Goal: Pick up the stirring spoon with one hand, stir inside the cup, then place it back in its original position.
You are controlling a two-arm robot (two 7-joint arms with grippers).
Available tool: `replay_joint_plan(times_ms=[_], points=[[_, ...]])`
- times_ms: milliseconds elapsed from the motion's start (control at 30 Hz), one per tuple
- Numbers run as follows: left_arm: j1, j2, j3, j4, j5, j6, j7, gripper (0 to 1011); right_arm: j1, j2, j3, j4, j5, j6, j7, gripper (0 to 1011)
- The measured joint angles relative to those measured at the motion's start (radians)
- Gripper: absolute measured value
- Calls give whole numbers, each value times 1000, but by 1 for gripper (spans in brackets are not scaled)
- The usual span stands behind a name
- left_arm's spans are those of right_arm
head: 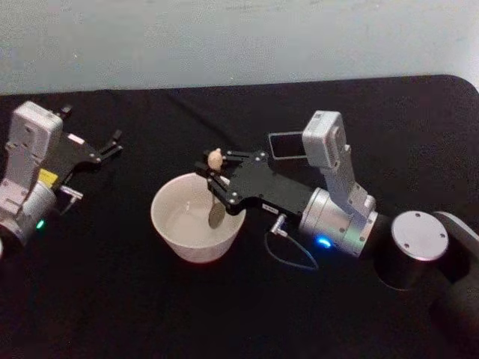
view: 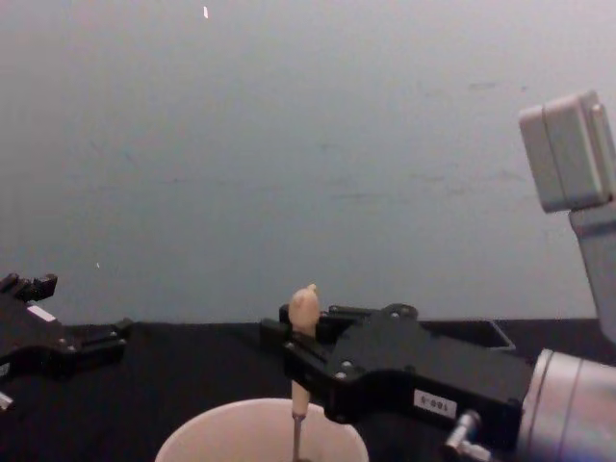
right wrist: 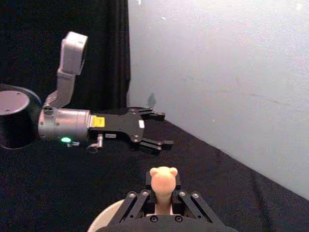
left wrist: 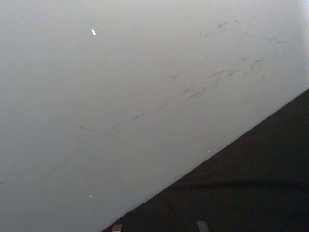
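A black table (head: 112,299) covers almost the whole working area, and a pale wall (head: 239,37) stands behind it.

The right arm reaches from the right side toward the middle of the table, with its silver wrist low and its black body nearly level. The right gripper (head: 215,176) is above the far part of the cup's rim. Its fingers are closed tightly on the handle of the spoon, just under the knob.

The left arm is at the left edge of the table, well apart from the cup. The left gripper (right wrist: 159,129) points toward the wall. Its fingers are spread apart and there is nothing between them.

The cup (head: 191,247) is wide, round and pale, and it stands on the table in the middle, between the two arms. I cannot tell if there is any liquid in it.

The holder (head: 285,145) is a dark grey square box behind the right gripper, near the wrist camera. Nothing stands in it.

The spoon (head: 215,158) is almost upright. Its beige knob stands above the fingers, its thin stem goes down over the rim, and its small dark bowl is low inside the cup.
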Motion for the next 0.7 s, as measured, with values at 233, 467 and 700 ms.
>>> replay_joint_plan(times_ms=[233, 467, 700], points=[[0, 0, 0, 0, 0, 0, 0, 1001, -14, 11, -10, -23, 4, 6, 9, 175], [0, 0, 0, 0, 0, 0, 0, 1001, -16, 9, -25, -32, 6, 10, 15, 175], [0, 0, 0, 0, 0, 0, 0, 1001, 1, -8, -43, -16, 5, 11, 22, 175]])
